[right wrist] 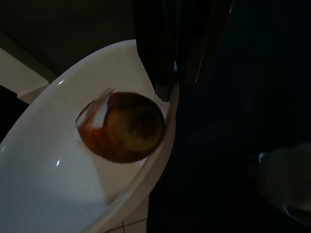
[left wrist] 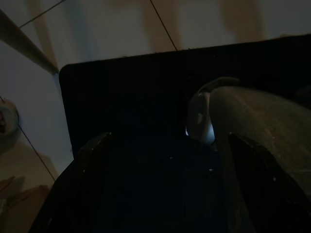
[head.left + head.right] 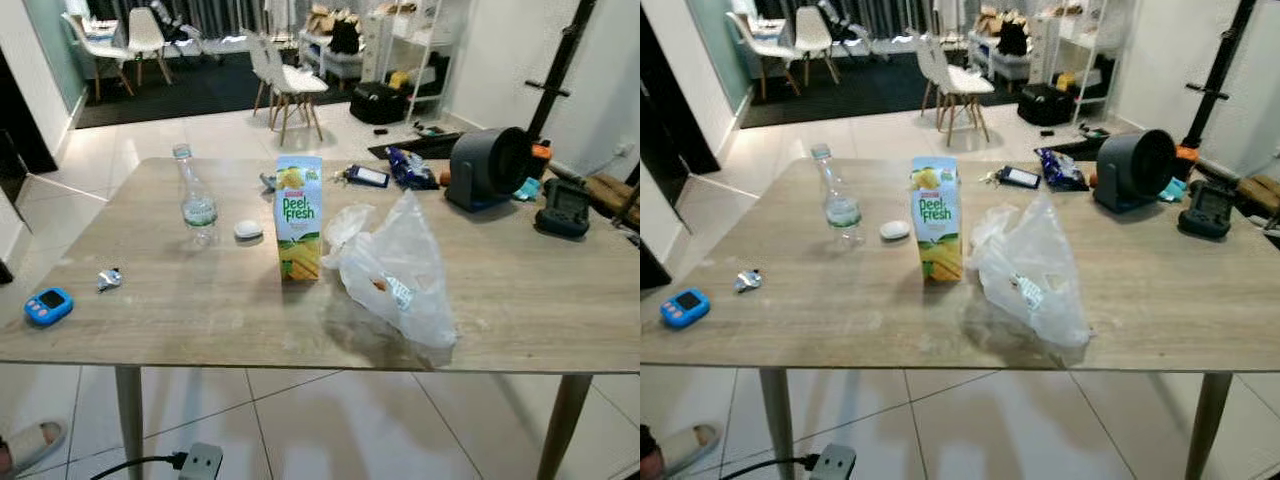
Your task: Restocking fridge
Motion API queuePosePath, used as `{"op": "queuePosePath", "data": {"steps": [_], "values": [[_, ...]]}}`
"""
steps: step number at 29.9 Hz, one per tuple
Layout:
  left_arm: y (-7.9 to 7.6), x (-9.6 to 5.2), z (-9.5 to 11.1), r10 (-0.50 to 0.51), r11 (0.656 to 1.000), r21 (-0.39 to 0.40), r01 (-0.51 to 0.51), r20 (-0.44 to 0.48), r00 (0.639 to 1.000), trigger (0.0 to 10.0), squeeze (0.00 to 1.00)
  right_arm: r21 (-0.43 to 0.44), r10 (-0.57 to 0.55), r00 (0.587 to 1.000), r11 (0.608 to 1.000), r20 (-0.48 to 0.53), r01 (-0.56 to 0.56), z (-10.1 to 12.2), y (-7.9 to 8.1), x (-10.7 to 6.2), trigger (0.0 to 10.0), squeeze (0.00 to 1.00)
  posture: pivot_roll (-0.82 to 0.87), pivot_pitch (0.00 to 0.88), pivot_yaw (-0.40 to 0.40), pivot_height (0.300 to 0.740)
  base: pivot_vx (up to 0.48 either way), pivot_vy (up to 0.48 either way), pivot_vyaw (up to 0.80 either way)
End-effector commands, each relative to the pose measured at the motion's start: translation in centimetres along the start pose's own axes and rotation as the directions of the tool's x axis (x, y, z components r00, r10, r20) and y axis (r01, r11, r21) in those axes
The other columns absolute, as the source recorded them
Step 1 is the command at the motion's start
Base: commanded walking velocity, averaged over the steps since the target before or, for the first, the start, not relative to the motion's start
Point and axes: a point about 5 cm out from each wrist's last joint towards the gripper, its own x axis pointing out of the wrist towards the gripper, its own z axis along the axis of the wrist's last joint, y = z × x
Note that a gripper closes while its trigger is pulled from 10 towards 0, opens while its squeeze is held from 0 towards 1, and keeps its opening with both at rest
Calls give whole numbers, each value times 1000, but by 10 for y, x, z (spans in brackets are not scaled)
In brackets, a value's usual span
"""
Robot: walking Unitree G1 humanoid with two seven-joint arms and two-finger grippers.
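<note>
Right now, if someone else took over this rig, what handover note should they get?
Right hand: appears clamped on the rim of a white bowl that holds a reddish-brown round fruit.
Left hand: idle, in shade.
On the pale wooden table: yellow-green juice carton upright mid-table, clear plastic water bottle to its left, crumpled clear plastic bag to its right.
Done: nothing visibly stocked yet.
Left: probably carrying the bowl, carton and bottle to the fridge.
</note>
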Motion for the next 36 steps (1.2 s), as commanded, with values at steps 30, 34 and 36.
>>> {"op": "queuePosePath", "data": {"steps": [30,34,36], "values": [[-15,0,-15,-52,999,3,52,-72,996,10000,0,-23,0,1000,1000,-21,-1,-4,0,0,10000,0,16,0,-60,740,-307,0,0],[-14,0,-15,-49,999,-9,48,-67,997,10000,0,-27,-1,1000,1000,-25,1,-5,0,0,10000,0,16,0,-60,740,-214,0,0],[-13,0,-15,-39,999,-6,39,-66,997,10000,0,-28,-2,1000,1000,-26,2,-6,-1,0,10000,0,15,0,-61,740,0,0,0]]}}
